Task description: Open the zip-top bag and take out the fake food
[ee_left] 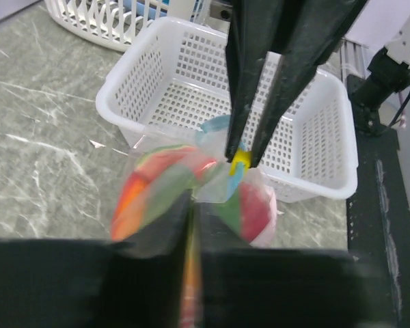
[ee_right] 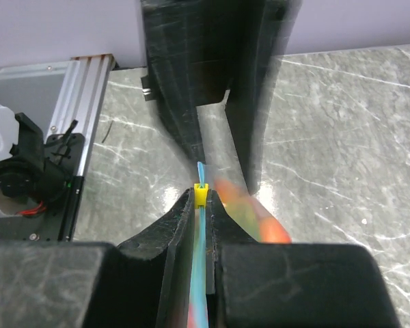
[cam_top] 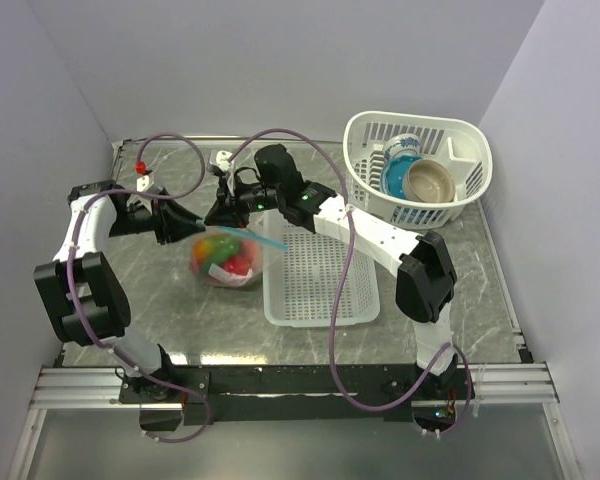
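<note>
Your left pincer [ee_left: 190,208] is drawn narrow, still closing at the end of the zip-top bag's teal zip strip. Your right pincer [ee_right: 202,205] is closed tight on the bag's teal zip strip [ee_right: 200,273], right at the yellow slider [ee_right: 202,194]. The 2 pincers sit close together, facing each other above the bag. The fake food [cam_top: 226,254] is inside it, red, orange and green. The bag hangs over the counter [cam_top: 160,300], just beside the left wall of the flat white basket [cam_top: 320,305].
</note>
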`<action>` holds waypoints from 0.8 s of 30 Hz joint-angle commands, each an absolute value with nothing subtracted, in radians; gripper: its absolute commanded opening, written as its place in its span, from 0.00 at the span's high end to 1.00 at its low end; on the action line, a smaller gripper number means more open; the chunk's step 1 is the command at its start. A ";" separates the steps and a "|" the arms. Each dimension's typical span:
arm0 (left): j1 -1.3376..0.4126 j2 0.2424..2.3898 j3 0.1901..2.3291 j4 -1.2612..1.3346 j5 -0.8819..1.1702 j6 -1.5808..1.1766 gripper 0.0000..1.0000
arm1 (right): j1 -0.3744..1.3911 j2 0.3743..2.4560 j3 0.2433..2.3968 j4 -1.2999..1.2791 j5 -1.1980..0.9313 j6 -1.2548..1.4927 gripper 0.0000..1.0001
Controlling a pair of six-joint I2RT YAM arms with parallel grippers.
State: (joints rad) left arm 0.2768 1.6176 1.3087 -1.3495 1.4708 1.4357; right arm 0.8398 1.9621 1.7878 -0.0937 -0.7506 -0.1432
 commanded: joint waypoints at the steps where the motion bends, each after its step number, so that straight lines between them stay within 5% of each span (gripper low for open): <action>1: 0.275 1.602 1.355 -1.376 1.580 1.474 0.99 | 0.834 1.921 1.807 -0.049 -0.762 -0.135 1.00; 12: 0.281 1.533 1.374 -1.376 1.551 1.419 0.99 | 0.824 1.925 1.796 -0.067 -0.723 -0.166 1.00; 24: 0.471 1.476 1.376 -1.376 1.557 1.367 0.99 | 0.784 1.910 1.709 -0.043 -0.719 -0.150 1.00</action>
State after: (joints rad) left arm 0.4332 1.5326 1.3308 -1.3502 1.4425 1.3788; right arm 0.8135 1.9614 1.7321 -0.0364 -0.7292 -0.1505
